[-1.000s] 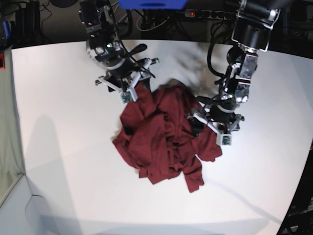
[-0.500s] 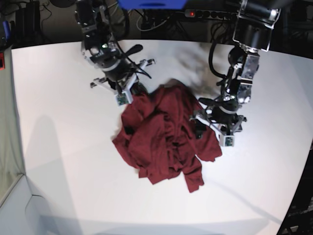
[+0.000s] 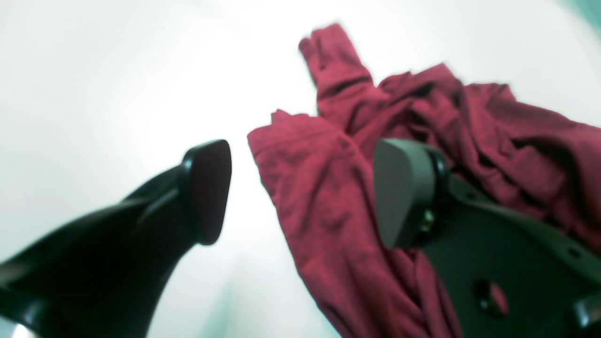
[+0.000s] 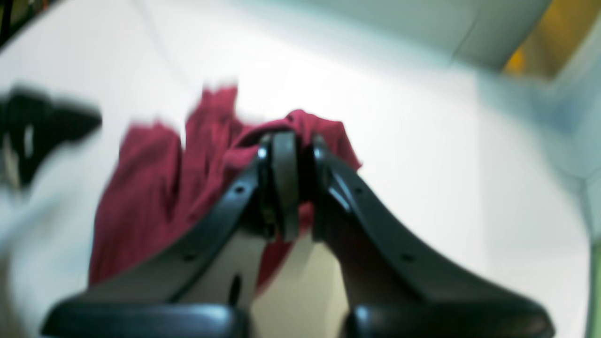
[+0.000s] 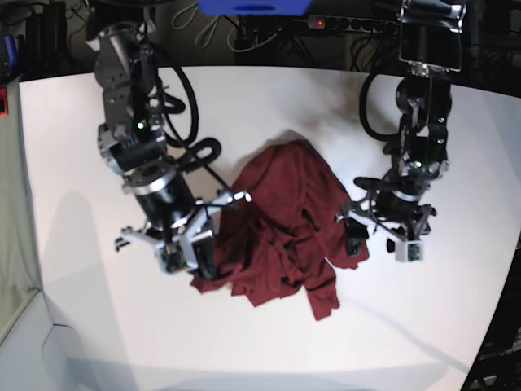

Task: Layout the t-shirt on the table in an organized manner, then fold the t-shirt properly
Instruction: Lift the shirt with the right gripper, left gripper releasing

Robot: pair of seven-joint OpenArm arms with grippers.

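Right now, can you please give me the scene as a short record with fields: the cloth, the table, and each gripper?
cloth: t-shirt, dark red, crumpled in a heap, not laid flat
surface: white table, shirt lying near its middle
right gripper: shut on a fold of the t-shirt, at the heap's edge on the base view's left
left gripper: open, jaws apart over the shirt's edge on the opposite side, nothing held
folding: not yet begun

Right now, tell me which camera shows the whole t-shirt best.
The base view: the t-shirt lies bunched on the table, its outline almost fully visible. The left wrist view shows only part of it, between and beyond the open fingers; the right wrist view is blurred, with fabric pinched.
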